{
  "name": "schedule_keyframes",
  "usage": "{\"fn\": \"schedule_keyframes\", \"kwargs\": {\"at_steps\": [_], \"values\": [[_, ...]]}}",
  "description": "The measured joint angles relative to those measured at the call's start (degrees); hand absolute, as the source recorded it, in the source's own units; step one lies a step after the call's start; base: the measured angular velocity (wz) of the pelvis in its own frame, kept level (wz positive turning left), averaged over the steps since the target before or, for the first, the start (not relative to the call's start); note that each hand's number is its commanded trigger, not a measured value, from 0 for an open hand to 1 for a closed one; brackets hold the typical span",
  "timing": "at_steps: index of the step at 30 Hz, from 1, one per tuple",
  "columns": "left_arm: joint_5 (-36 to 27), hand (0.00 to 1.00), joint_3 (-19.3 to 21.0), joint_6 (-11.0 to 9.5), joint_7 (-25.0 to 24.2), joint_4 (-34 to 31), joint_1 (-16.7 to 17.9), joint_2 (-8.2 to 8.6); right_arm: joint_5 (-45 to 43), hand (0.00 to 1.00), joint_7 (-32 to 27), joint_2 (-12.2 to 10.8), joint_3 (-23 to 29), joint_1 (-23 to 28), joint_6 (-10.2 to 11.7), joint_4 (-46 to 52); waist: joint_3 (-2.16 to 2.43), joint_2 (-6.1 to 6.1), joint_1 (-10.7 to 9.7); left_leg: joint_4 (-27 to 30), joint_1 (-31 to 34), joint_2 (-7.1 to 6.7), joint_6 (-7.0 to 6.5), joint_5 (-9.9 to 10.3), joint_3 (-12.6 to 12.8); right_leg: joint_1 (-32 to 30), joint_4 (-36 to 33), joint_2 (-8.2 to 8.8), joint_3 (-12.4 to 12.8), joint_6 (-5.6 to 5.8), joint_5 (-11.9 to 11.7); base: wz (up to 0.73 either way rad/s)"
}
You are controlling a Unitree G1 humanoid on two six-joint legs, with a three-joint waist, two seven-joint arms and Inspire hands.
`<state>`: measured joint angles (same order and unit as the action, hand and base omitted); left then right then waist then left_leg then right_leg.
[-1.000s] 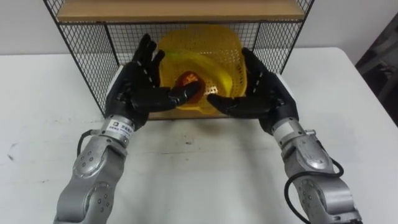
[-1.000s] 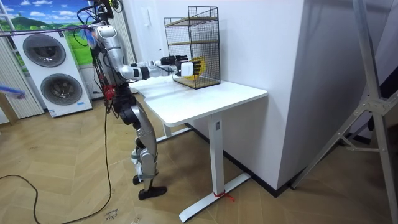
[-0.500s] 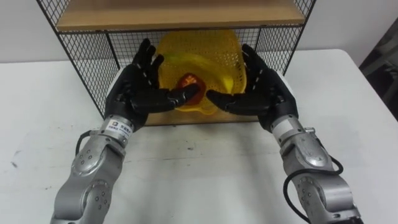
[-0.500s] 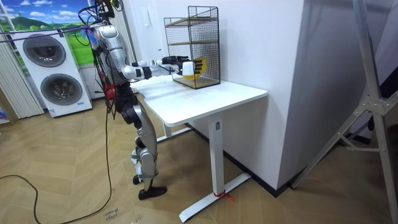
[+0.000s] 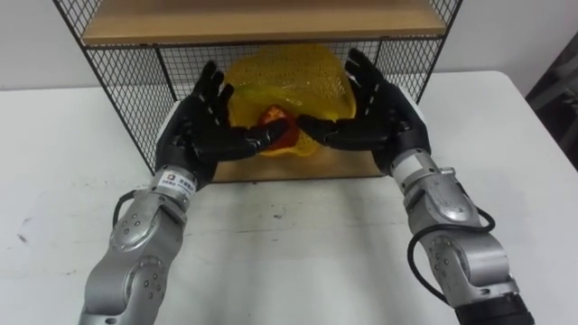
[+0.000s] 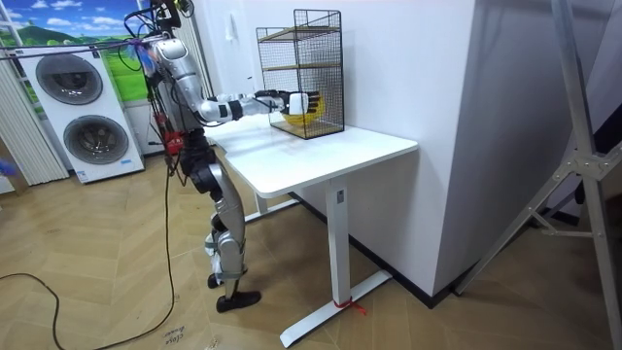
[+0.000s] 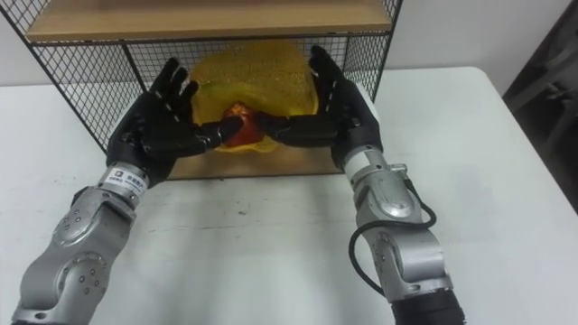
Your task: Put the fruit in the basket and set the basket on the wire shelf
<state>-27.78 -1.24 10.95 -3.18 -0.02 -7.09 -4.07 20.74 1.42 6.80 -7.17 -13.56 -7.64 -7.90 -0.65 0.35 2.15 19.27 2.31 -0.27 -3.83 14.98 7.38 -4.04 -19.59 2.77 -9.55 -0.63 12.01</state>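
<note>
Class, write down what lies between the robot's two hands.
The yellow basket, with a red fruit inside, sits between the left hand and the right hand, inside the wire shelf; both eye views show it.

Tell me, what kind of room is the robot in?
Probably a laundry or utility room in a home: two washing machines stand stacked by the wall, the wood floor looks homely, and a wire shelf sits on a white table.

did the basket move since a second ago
Yes. The yellow basket has slid deeper into the wire shelf; its front rim now lies farther behind the shelf's front edge.
</note>
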Motion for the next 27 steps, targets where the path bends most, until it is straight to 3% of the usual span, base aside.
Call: {"fn": "schedule_keyframes", "kwargs": {"at_steps": [9, 13, 27], "values": [[-0.2, 0.00, 0.1, 0.3, 0.0, 1.3, -0.1, 0.23, -0.8, 0.00, -0.1, -0.3, 0.0, 0.0, -0.7, -0.9, -0.11, 0.16, 0.0, -1.6, -1.1, -0.13, 0.18, -0.7, 0.1, 0.5, 0.1, 0.08, 0.0, -0.04, 0.0, 0.00], [-0.2, 0.00, 0.4, 0.3, 0.4, 3.8, 0.0, 0.24, -0.7, 0.00, -0.1, -0.6, -0.1, 0.1, -0.6, -2.2, -0.40, 0.67, 0.0, -2.2, -1.8, -0.17, 0.25, -1.0, 0.2, 1.0, 0.7, 0.02, 0.0, -0.20, -0.2, -0.01], [-0.1, 0.00, 1.2, 0.3, -1.1, 5.7, 0.0, 0.09, -0.7, 0.00, 0.2, -1.2, -0.1, 0.4, -1.2, -5.1, -0.24, 0.33, 0.0, -2.6, -2.3, -0.14, 0.21, -1.2, 0.5, 1.3, 0.9, 0.03, 0.2, -0.24, -0.4, 0.00]]}}
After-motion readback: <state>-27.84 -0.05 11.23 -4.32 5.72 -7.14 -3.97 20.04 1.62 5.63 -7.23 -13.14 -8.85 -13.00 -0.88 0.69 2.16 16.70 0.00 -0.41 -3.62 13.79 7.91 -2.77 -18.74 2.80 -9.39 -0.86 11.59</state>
